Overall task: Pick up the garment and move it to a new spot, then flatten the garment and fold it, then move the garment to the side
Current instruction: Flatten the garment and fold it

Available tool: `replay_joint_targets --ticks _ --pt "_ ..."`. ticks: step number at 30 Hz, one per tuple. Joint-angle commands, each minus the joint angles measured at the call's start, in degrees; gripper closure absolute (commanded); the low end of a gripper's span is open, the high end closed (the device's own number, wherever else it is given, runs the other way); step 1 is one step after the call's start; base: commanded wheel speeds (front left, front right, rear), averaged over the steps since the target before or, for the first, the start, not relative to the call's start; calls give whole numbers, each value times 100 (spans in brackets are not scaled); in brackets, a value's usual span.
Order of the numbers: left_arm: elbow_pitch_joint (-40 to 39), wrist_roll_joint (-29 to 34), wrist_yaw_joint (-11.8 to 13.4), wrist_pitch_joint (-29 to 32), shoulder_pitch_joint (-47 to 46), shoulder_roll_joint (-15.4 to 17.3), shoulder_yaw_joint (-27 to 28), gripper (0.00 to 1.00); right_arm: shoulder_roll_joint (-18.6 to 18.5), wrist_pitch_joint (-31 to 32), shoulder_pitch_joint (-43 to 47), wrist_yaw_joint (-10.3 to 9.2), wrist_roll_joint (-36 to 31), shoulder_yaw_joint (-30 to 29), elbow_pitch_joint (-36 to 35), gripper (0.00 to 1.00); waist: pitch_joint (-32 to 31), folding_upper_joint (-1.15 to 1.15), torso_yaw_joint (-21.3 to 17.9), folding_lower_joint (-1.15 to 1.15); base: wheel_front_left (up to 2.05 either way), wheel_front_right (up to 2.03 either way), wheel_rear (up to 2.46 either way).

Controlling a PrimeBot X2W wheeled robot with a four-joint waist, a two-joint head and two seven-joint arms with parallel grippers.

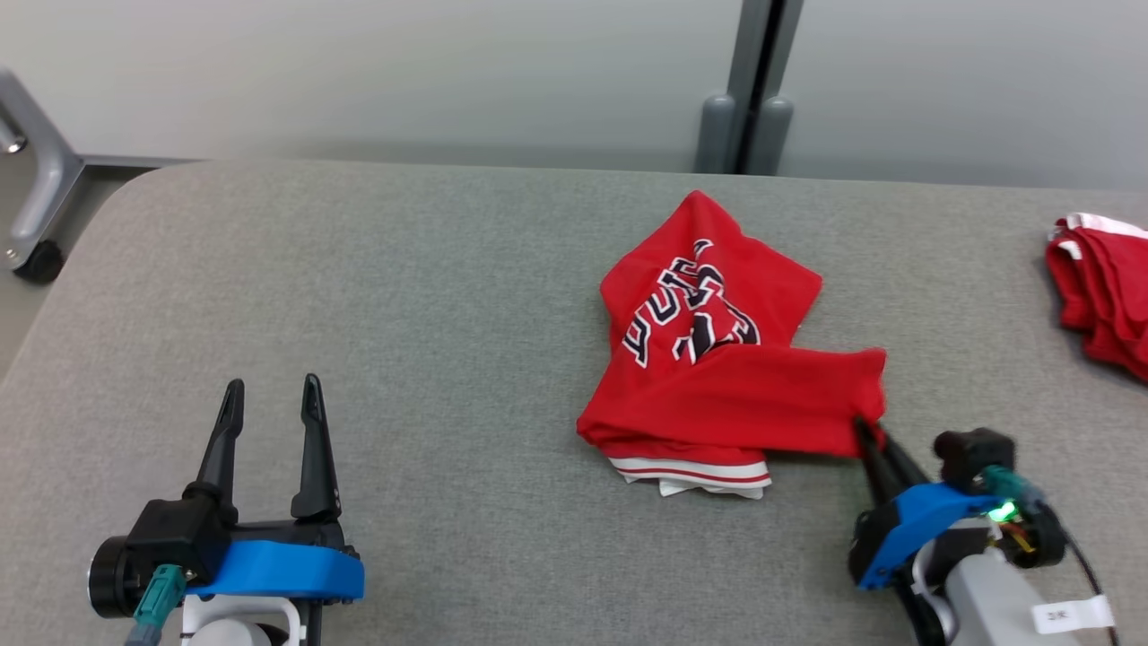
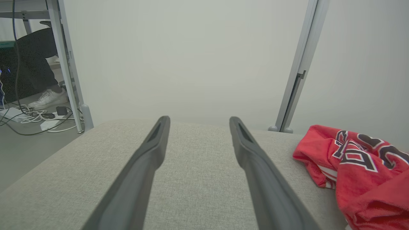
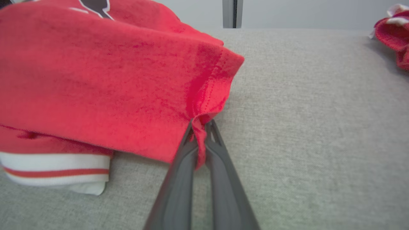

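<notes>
**Garment.** The garment (image 1: 717, 386) is a red jersey, crumpled and partly folded over itself. Dark lettering (image 1: 691, 309) with white outline shows on its upper layer. A plain red flap crosses the lower half. A white hem (image 1: 695, 471) with a red stripe protrudes from under the flap at the garment's 6 o'clock edge.

**Location.** The garment lies on the grey table (image 1: 404, 314). In the head view it sits right of centre, toward 3 o'clock. A red cloth (image 1: 1099, 296) with white trim lies well apart from it, at the 3 o'clock edge of the view. A grey post (image 1: 753, 90) stands behind the table at 12 o'clock.

**Right arm.** The right gripper (image 1: 865, 429) enters from 5 o'clock, with its fingers (image 3: 220, 166) pointing to 11 o'clock and held low over the table. It is clenched on the flap's corner, at the garment's 4 o'clock. In the right wrist view a pinch of red fabric is bunched between the fingertips.

**Left arm.** The left gripper (image 1: 273, 386) rests at 7 o'clock, well apart from the garment. Its fingers (image 1: 314, 449) point to 12 o'clock. It is released, with the fingers spread wide and nothing between them. In the left wrist view the garment (image 2: 361, 172) appears at 4 o'clock.
</notes>
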Motion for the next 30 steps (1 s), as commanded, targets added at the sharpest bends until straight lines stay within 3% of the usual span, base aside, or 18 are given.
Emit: replay_joint_targets --ticks 1,10,17,24,25,26,30 --pt "12 16 -18 -28 45 -7 -6 0 -107 -26 131 1 -78 -139 -216 100 -82 0 -110 -1 0 0 0" --pt "56 0 -18 -28 196 -11 -5 0 -489 20 745 1 -225 -749 -1022 100 -255 0 -452 -1 0 0 0" --pt "60 -33 -24 -28 192 -10 -69 0 -782 288 1567 1 -258 -1656 -1506 100 -287 0 -553 -1 0 0 0" --pt "29 -33 -12 -28 201 -11 -40 0 -582 605 2112 1 -420 -2369 -1984 100 -226 0 -633 -1 0 0 0" --pt "39 -32 -12 -28 194 -10 -37 0 -531 629 2145 1 -464 -2397 -2057 67 -220 0 -640 -1 0 0 0" --pt "40 -32 -5 -28 187 -11 -46 0 -467 655 2157 1 -484 -2408 -2122 1 -215 0 -647 -1 0 0 0" --pt "78 -4 -9 -28 109 -11 -62 0 -155 502 2019 1 -621 -2341 -2712 0 -230 0 -651 -1 0 0 0"
